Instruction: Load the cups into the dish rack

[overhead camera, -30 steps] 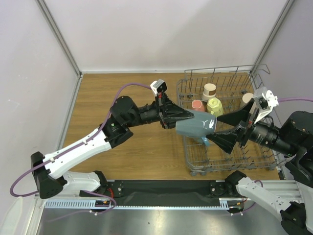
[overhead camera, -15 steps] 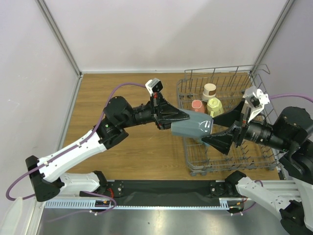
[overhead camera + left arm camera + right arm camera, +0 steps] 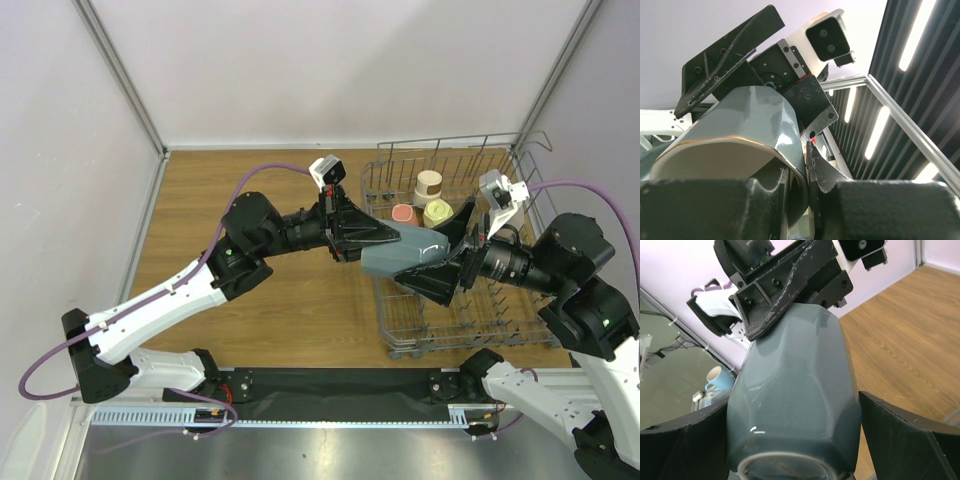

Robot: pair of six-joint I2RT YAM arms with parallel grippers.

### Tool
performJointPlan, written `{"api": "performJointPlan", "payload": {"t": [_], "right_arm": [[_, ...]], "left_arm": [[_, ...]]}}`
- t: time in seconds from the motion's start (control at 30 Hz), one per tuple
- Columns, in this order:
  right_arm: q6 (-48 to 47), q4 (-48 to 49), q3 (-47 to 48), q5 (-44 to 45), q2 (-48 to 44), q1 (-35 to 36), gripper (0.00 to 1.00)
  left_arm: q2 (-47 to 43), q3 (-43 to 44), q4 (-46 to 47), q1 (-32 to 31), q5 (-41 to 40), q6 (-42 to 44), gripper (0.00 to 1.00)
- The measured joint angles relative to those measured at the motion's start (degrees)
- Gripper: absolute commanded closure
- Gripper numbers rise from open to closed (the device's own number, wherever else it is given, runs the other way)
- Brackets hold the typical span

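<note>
A grey-blue cup (image 3: pixel 405 262) hangs on its side in the air over the left edge of the dish rack (image 3: pixel 400 325). My left gripper (image 3: pixel 383 243) is shut on its rim, one finger inside and one outside, as the left wrist view (image 3: pixel 807 150) shows. My right gripper (image 3: pixel 437 262) straddles the cup's base end, with its open fingers on both sides of the cup (image 3: pixel 795 390). A pink cup (image 3: pixel 404 213), a yellow-cream cup (image 3: pixel 437 212) and a beige cup (image 3: pixel 429 183) stand upside down in the rack.
The rack fills the right half of the wooden table (image 3: pixel 270 190). Its raised wire sides (image 3: pixel 440 152) stand behind the cups. Both arms meet over the rack's left edge. A blue mug (image 3: pixel 717 380) shows far off in the right wrist view.
My right gripper has moved left over the cup's base and its fingers are still wide open. The left gripper still holds the rim.
</note>
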Motion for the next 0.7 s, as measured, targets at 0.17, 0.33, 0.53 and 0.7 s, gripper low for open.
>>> {"api": "performJointPlan", "payload": {"t": [0.17,0.33,0.53,0.7], "right_arm": [[2.1,3.3,-1.4,0.1,-1.3,0.0,0.1],[3.7,5.4,-2.3,-0.1,-2.2,-0.1,0.08],[5.7,7.4,-3.2,-0.6,-2.4,-0.1,0.0],[6.6,7.9,-3.2,-0.7,-2.5,-0.1,0.0]], "left_arm": [[0.1,0.0,1.9,-0.2,-0.2,-0.3,1.0],[0.4,0.0,3.0,-0.3,-0.3,-1.0,1.0],[0.5,0.0,3.2,-0.3,-0.2,-1.6,1.0],[0.5,-0.3,3.9,-0.3,-0.2,-1.6,1.0]]}}
